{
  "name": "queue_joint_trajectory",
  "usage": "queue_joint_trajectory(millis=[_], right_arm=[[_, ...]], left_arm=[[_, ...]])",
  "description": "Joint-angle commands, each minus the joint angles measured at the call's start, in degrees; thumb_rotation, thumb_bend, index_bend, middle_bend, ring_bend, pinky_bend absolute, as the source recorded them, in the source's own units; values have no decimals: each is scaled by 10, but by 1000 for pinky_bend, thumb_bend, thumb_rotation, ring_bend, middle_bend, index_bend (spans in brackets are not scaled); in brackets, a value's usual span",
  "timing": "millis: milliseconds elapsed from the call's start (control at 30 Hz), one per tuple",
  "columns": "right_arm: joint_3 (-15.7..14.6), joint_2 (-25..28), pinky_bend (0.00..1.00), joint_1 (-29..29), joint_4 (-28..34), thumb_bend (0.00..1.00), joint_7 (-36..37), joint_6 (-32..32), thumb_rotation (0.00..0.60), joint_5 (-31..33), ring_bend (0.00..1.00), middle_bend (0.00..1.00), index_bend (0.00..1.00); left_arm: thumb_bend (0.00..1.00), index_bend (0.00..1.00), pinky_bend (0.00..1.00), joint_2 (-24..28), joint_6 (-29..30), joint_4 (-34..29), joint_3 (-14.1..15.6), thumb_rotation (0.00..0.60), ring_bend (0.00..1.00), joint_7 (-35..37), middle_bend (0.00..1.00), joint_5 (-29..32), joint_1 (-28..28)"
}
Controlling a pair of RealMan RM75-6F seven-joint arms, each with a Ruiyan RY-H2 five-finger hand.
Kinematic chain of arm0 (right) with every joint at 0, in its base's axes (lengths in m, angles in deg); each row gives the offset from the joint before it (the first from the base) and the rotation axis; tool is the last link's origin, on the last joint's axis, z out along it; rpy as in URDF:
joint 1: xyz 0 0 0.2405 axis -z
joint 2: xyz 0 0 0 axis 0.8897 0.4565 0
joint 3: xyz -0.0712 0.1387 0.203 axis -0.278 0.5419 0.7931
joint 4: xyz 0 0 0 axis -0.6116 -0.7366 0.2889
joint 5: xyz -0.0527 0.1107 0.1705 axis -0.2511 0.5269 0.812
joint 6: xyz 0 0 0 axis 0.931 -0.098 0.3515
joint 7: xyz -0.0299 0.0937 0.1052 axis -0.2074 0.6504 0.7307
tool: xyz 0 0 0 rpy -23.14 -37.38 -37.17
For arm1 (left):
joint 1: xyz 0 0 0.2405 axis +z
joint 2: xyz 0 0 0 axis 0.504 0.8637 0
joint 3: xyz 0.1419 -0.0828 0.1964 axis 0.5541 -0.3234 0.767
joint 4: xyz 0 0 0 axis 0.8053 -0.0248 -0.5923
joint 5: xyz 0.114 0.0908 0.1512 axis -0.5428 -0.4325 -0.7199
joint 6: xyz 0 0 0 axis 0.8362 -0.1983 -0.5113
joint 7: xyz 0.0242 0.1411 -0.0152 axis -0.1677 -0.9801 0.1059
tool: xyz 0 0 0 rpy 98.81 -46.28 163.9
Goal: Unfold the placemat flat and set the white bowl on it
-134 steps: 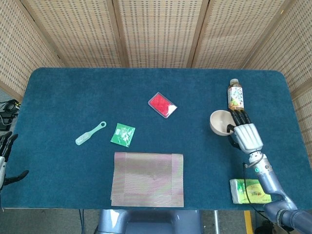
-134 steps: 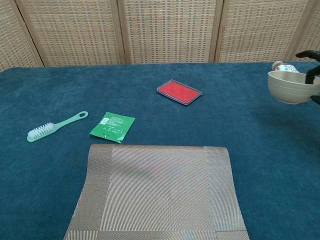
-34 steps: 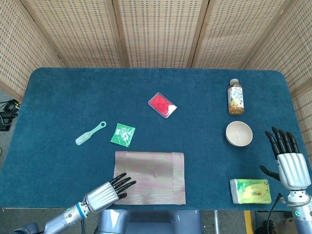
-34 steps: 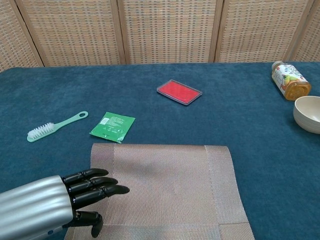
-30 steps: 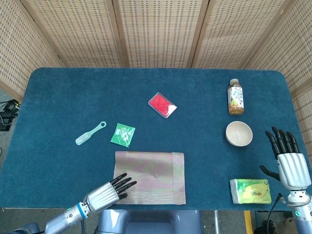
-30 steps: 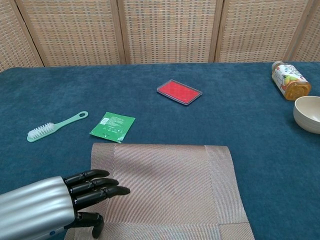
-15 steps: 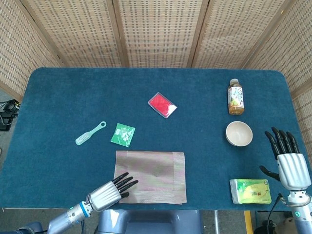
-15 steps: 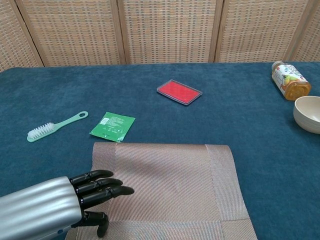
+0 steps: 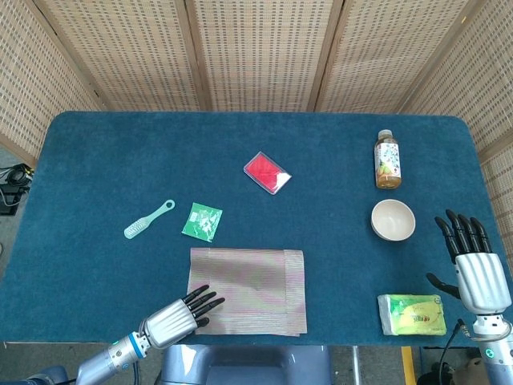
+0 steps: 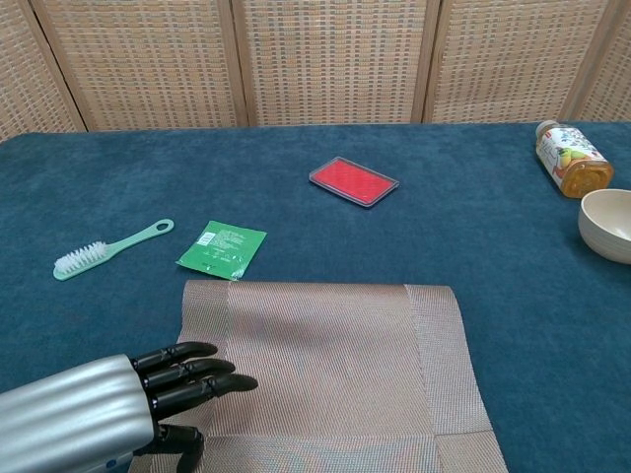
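Observation:
The woven beige placemat lies folded at the table's near edge, with a border stripe showing near its right side. My left hand reaches in from the near left. Its fingers are stretched out over the mat's near-left corner, the thumb lower at the edge; that corner is hidden. The white bowl stands upright on the cloth at the right, apart from the mat. My right hand hovers right of the bowl, fingers spread, empty; the chest view does not show it.
On the blue table are a drink bottle behind the bowl, a red case, a green packet just beyond the mat, and a mint brush. A yellow-green pack lies near the right hand.
The right hand let go of the bowl, which now stands on the table, and drew back. The left hand came in onto the mat's corner; the mat slid slightly right.

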Motion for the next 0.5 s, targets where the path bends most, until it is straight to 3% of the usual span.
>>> queue_joint_trajectory(millis=[33, 500], right_arm=[[0, 0, 0, 0, 0, 0, 0, 0, 600, 0, 0, 0, 0], [1, 2, 0, 1, 2, 0, 2, 0, 600, -1, 0, 0, 0]], left_arm=[[401, 488, 0, -1, 1, 1, 2, 600, 0, 3, 0, 3, 0], [481, 517, 0, -5, 4, 6, 6, 600, 0, -1, 0, 10, -1]])
